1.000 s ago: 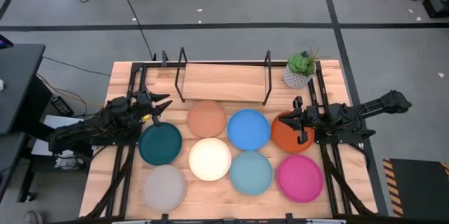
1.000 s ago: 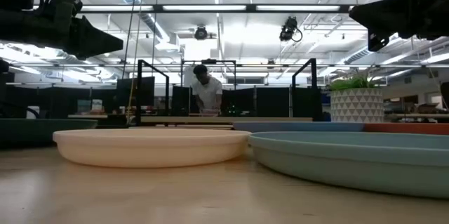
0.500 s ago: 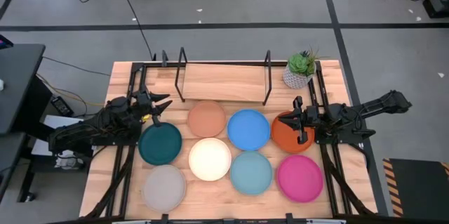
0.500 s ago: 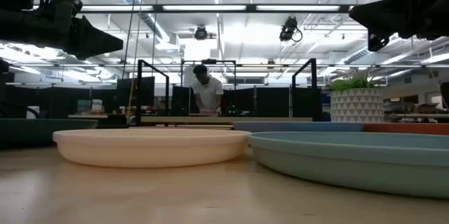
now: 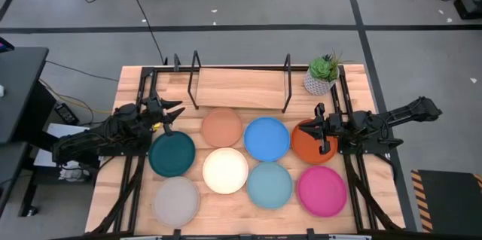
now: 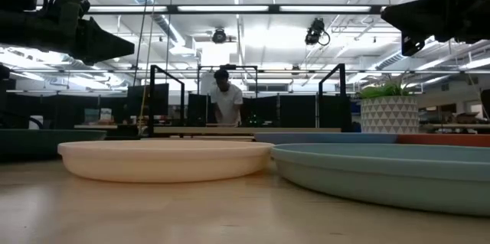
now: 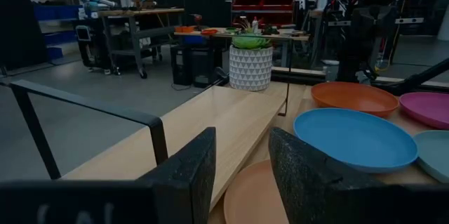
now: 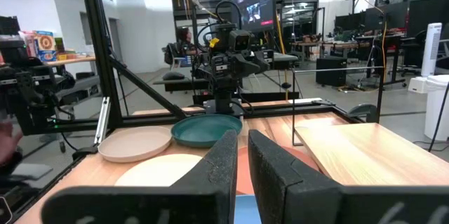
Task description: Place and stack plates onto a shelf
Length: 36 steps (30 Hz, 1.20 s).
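Eight plates lie flat on the slatted table in the high view. The far row holds teal (image 5: pixel 172 154), peach (image 5: pixel 221 127), blue (image 5: pixel 266 138) and orange (image 5: pixel 310 146). The near row holds grey (image 5: pixel 176 200), cream (image 5: pixel 225 170), pale blue (image 5: pixel 269 184) and magenta (image 5: pixel 321 190). The shelf (image 5: pixel 239 88) stands at the far edge with nothing on its board. My left gripper (image 5: pixel 178 110) hovers by the teal plate's far rim, slightly open (image 7: pixel 240 140). My right gripper (image 5: pixel 315 129) hovers over the orange plate, with only a narrow slit between its fingers (image 8: pixel 242 140).
A potted plant (image 5: pixel 322 74) stands right of the shelf at the table's far right corner. Black loop uprights (image 5: pixel 196 80) (image 5: pixel 287 82) rise from the shelf board. Black frame rails run along both table sides. A person (image 6: pixel 227 97) stands in the room beyond the table.
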Each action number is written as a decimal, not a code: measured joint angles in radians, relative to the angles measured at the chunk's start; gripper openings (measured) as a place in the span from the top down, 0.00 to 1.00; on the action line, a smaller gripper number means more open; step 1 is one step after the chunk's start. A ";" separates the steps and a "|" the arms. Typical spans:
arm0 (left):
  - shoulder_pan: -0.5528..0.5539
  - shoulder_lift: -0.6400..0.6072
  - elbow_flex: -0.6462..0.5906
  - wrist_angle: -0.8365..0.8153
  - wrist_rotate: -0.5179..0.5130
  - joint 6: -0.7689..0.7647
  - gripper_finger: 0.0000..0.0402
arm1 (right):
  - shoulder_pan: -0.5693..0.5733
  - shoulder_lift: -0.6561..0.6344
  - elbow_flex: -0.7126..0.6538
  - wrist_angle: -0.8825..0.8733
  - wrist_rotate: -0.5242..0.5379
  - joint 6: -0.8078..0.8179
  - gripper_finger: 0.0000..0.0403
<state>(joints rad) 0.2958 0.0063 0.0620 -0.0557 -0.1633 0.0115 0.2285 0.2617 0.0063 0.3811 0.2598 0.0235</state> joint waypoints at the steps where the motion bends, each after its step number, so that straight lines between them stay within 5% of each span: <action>1: 0.000 0.000 0.000 0.000 0.000 0.000 0.65 | 0.000 0.000 0.000 0.000 0.000 0.000 0.90; 11: 0.000 0.000 0.000 0.001 0.000 -0.010 0.65 | 0.000 0.000 0.000 0.000 0.000 0.000 0.90; 17: -0.002 0.000 0.000 0.045 0.000 -0.247 0.65 | 0.000 0.000 0.000 0.050 0.005 0.000 0.90; 28: -0.002 0.000 0.000 0.177 0.009 -0.320 0.65 | -0.004 0.002 0.000 0.148 -0.013 0.052 0.90; 36: -0.064 0.000 0.000 0.376 0.406 -0.143 0.65 | -0.030 0.180 0.048 0.053 0.050 0.116 0.94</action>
<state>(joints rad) 0.2321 0.0063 0.0616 0.3200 0.2424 -0.1312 0.1986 0.4417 0.0544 0.4340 0.3097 0.1396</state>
